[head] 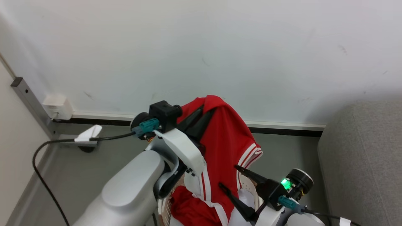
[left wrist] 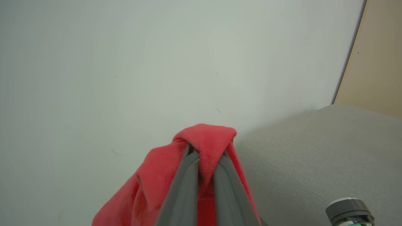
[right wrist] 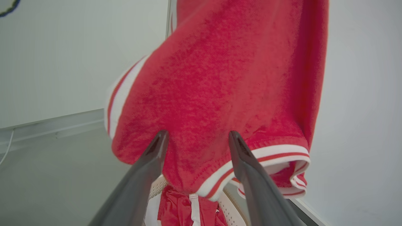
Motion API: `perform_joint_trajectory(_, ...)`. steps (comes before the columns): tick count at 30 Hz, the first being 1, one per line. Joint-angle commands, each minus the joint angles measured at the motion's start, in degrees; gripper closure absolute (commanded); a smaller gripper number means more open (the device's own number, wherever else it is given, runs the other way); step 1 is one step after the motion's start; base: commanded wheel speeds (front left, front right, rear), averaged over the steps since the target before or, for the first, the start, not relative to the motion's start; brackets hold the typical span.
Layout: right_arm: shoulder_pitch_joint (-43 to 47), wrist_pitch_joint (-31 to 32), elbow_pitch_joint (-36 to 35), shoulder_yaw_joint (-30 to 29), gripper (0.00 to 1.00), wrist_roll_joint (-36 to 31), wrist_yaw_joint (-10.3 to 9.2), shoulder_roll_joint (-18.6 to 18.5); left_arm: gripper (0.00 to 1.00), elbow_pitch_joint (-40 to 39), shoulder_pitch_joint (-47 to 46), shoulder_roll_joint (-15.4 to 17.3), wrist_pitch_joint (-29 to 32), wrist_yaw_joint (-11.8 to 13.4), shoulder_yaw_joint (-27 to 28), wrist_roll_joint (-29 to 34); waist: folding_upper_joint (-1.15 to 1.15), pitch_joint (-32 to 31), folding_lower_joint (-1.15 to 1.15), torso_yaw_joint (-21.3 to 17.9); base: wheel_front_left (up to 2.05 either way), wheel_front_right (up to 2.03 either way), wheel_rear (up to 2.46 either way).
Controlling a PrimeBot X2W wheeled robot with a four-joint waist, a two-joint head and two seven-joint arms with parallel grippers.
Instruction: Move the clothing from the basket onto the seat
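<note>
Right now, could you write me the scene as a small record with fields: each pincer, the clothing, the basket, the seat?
left pincer: shut on the lifted red garment, raised above the basket
right pincer: open, lower down, pointing at the hanging cloth; contact cannot be told
lifted red garment: hangs from the left pincer, hem over the basket
basket: more red clothing inside
seat: grey, on the robot's right; visible part bare

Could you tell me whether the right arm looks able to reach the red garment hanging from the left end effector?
Probably yes: the right end effector stands open just before the red garment, fingers toward its striped hem, with nothing between. The left end effector is shut on its top.
</note>
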Motion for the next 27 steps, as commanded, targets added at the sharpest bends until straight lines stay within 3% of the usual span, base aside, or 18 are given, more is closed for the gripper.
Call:
perform_joint_trajectory(1, -1.5, 0.0, 1.7, 0.1, 0.00, 0.2, -0.14, 0.0, 1.00, -0.1, -0.6, -0.7, 0.0, -0.3, -0.6, -0.5, 0.00, 0.2, -0.01, 1.1, 0.00, 0.00, 0.00)
perform_joint_trajectory(11, -6.6, 0.0, 8.2, -2.7, 0.00, 3.3, -0.14, 2.6, 1.00, -0.5, -1.0, -4.9, 0.8, -2.1, -5.0, -0.2, 0.00, 0.8, -0.01, 5.8, 0.00, 0.00, 0.00)
perform_joint_trajectory(20, -9.3, 0.0, 11.3, -3.6, 0.00, 7.0, -0.14, 3.8, 1.00, -0.4, -0.3, -6.5, 1.0, -2.9, -7.8, -0.9, 0.00, 1.0, -0.01, 8.1, 0.00, 0.00, 0.00)
perform_joint_trajectory(21, -9.4, 0.0, 11.6, -3.9, 0.18, 7.4, -0.14, 3.9, 1.00, -0.3, -0.2, -6.5, 1.0, -2.9, -8.0, -1.0, 0.00, 1.0, -0.01, 8.3, 0.00, 0.00, 0.00)
perform_joint_trajectory(22, -9.7, 0.0, 11.7, -4.2, 0.54, 7.8, -0.14, 3.9, 1.00, -0.3, -0.2, -6.6, 1.0, -3.0, -8.1, -1.1, 0.00, 1.0, -0.01, 8.4, 0.00, 0.00, 0.00)
perform_joint_trajectory(23, -9.9, 0.0, 11.8, -4.2, 0.74, 8.0, -0.14, 3.9, 1.00, -0.2, -0.2, -6.6, 1.0, -3.0, -8.2, -1.3, 0.00, 1.1, -0.01, 8.4, 0.00, 0.00, 0.00)
perform_joint_trajectory(24, -10.0, 0.0, 11.8, -4.3, 1.00, 8.1, -0.14, 4.0, 1.00, -0.1, -0.2, -6.6, 0.9, -3.0, -8.2, -1.3, 0.00, 1.1, -0.01, 8.5, 0.00, 0.00, 0.00)
perform_joint_trajectory(27, -9.7, 0.0, 11.5, -4.0, 1.00, 8.6, -0.14, 4.1, 1.00, 0.2, -0.1, -6.3, 0.8, -2.8, -8.1, -1.6, 0.00, 1.0, -0.01, 8.4, 0.00, 0.00, 0.00)
